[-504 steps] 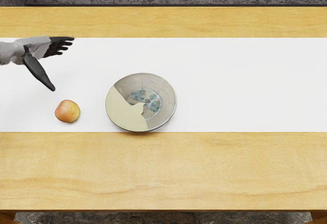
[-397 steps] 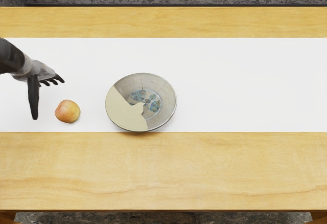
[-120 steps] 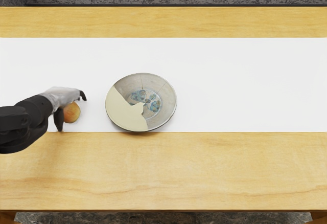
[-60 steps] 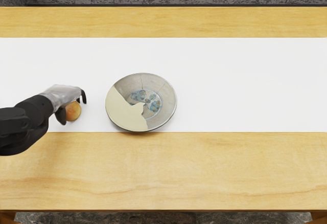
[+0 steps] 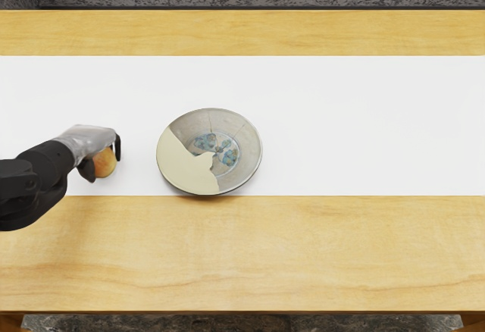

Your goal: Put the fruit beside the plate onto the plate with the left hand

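The fingers of the left hand are curled narrowly over the fruit, dark fingertips hooked down its far side and the thumb against its near left side, so the hand looks closed on it. In the head view, the only one given, the left arm comes in from the left edge low over the desk, and the fruit, a small orange-red apple mostly covered by the hand, sits on the white runner just left of the plate and apart from it. Whether it has left the runner cannot be told from this angle; it seems to rest there. The step in hand is judged to be the grasp, with the carry not yet begun. The next move calls for a firm hold, a lift high enough to clear the plate's raised rim, a short travel to the right, and a gentle release over the plate's middle so the round fruit does not roll out.
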